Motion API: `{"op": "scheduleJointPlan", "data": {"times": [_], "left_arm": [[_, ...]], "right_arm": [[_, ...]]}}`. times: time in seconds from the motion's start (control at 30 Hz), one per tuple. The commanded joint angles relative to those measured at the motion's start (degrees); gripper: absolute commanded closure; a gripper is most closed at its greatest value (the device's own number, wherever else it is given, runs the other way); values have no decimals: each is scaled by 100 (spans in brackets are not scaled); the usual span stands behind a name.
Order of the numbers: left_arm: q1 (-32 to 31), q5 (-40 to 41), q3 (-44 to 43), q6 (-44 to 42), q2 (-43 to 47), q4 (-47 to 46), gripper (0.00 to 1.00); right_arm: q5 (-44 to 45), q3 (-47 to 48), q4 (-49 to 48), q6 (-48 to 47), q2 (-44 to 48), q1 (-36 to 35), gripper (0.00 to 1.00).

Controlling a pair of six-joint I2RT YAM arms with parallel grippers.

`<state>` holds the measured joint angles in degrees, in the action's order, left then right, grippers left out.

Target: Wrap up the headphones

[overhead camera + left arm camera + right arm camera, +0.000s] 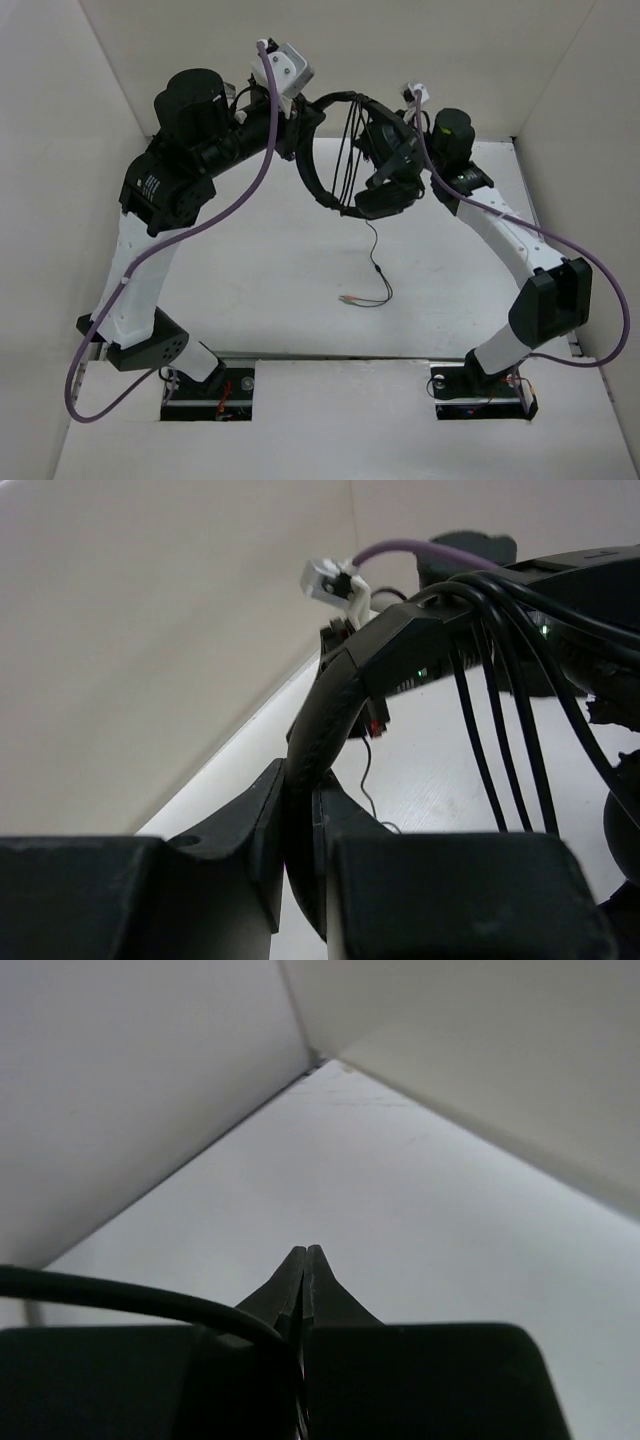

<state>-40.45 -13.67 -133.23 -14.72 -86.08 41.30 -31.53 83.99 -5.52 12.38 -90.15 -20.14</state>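
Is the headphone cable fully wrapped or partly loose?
Partly loose: several cable turns cross the headband, but its tail hangs down, with the plugs on the table.

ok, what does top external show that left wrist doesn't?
Only top external: the left arm and right arm whole, and the plugs lying on the table at the end of the cable tail. Only left wrist: the left end effector up close, shut on the headband of the headphones. Both: that headband with several cable strands running over it.
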Motion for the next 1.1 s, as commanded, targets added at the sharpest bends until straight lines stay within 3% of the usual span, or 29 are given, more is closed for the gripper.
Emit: {"op": "scheduleJointPlan", "data": {"times": [0.0, 0.3, 0.47, 0.6, 0.83, 1.07], "left_arm": [[286, -180, -387, 811, -22, -912, 100], [1262, 92, -1126, 2350, -479, -1730, 100], [1631, 610, -1232, 2360, -559, -1941, 100], [1992, 1093, -1197, 2036, -576, -2160, 100], [2449, 1499, -556, 1455, -401, -2644, 100], [2792, 1394, -414, 1481, -295, -2679, 100]], "right_arm": [[-880, -434, -1064, 1572, 76, -231, 96], [-1505, -1560, -3006, 3295, 173, -943, 84], [-1707, -2149, -4104, 4174, 156, -1390, 72], [-1988, -2273, -4651, 4650, 94, -1865, 69], [-2595, -1974, -4879, 4791, -47, -2586, 82], [-2797, -2088, -4678, 4344, -73, -2465, 94]]}}
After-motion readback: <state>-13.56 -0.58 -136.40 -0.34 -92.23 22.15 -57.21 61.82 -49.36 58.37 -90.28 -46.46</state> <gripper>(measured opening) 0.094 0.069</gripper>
